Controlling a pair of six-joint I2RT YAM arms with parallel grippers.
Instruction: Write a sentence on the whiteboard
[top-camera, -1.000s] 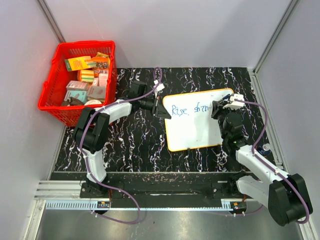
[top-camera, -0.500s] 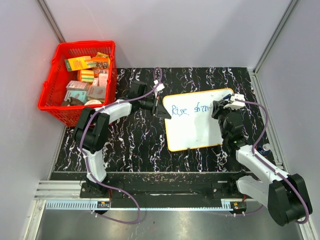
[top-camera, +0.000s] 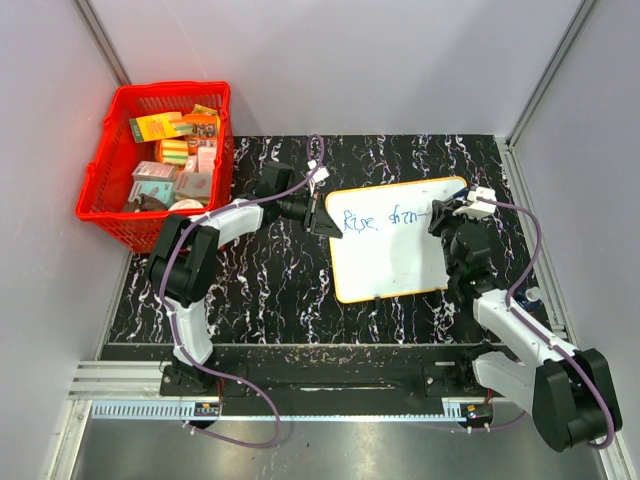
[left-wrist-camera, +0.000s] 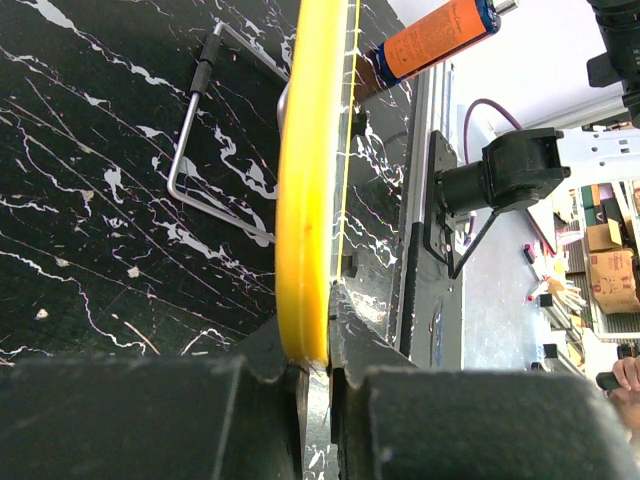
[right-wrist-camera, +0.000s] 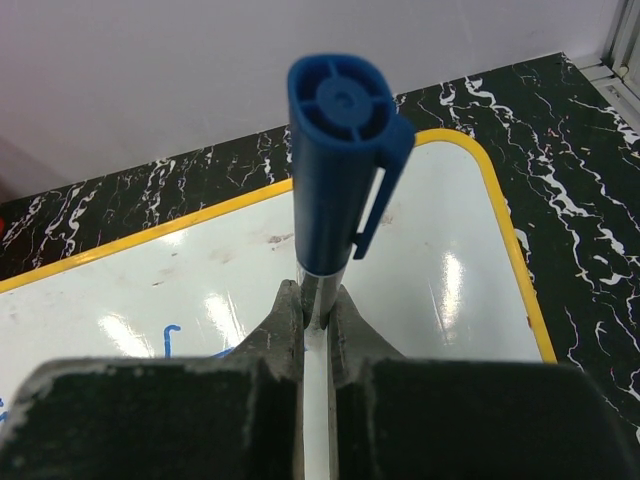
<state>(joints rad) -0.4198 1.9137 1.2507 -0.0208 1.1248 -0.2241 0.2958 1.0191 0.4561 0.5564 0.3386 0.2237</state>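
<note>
Right jaws pinch a marker; only overhead shows the sentence legibly.

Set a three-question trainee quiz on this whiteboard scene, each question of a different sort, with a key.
1. True or false: the left arm's jaws are clamped on the yellow rim of the whiteboard.
2. What do the right arm's jaws hold? A. a blue marker B. an eraser C. nothing
3. Fill in: in the top view, the red basket stands to the ___ of the whiteboard.
Key: 1 true; 2 A; 3 left.
</note>
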